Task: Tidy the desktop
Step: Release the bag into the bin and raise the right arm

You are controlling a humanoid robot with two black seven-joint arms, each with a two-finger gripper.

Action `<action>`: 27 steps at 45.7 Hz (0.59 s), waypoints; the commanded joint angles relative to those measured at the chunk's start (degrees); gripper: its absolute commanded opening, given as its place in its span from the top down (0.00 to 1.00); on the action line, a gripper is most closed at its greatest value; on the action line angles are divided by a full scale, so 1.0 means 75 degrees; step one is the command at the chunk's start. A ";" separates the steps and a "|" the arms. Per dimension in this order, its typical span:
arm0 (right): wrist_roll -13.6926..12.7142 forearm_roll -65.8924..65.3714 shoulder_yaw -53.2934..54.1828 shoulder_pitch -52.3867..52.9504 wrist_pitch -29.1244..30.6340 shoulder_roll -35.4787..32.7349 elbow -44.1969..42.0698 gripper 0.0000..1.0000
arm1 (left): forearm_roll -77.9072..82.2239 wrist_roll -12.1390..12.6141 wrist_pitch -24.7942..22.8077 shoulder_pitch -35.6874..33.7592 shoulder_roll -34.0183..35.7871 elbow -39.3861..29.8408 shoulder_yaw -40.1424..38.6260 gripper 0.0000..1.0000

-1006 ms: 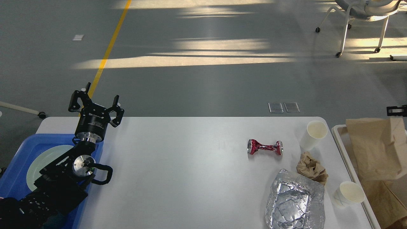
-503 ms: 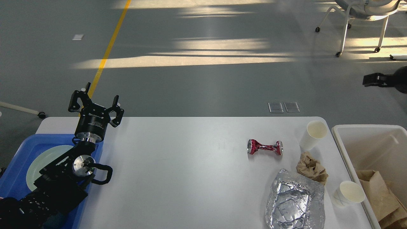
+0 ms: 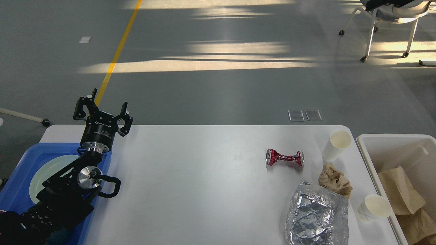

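Observation:
The white desktop point(image 3: 190, 183) fills the lower view. On its right part lie a crushed red can point(image 3: 284, 158), a crumpled brown paper ball point(image 3: 334, 179), a crumpled foil tray point(image 3: 316, 215) and two white paper cups, one at the far right edge point(image 3: 336, 145) and one nearer me point(image 3: 373, 208). My left gripper point(image 3: 103, 108) is open and empty, raised over the desktop's far left corner, far from these things. My right gripper is partly in view at the top right edge.
A blue tray point(image 3: 20, 170) holding a pale green plate point(image 3: 51, 170) sits at the left under my left arm. An off-white bin point(image 3: 391, 143) with brown paper bags point(image 3: 402, 194) stands off the right edge. A chair point(image 3: 391, 17) stands far back right.
The brown paper bag held over the bin a second ago now lies inside it. My right gripper has drawn back to the top right edge, still partly in view. My left arm has not moved.

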 commanded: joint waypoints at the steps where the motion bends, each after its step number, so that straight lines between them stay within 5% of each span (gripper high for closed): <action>1: -0.0048 0.0043 0.0389 0.0855 0.0000 0.0197 0.0004 0.00 | 0.0001 -0.0004 0.0000 0.0002 0.0000 0.0000 0.0000 0.04; 16: -0.0036 0.0031 0.0952 0.2133 0.0000 0.0607 0.0052 0.00 | 0.0001 -0.0004 0.0000 -0.0010 0.0000 0.0000 0.0000 0.04; 27: -0.0060 -0.0016 0.0905 0.0752 0.0000 0.0911 0.0051 0.00 | 0.0001 0.0007 0.0000 0.0002 0.0000 0.0000 0.0000 0.04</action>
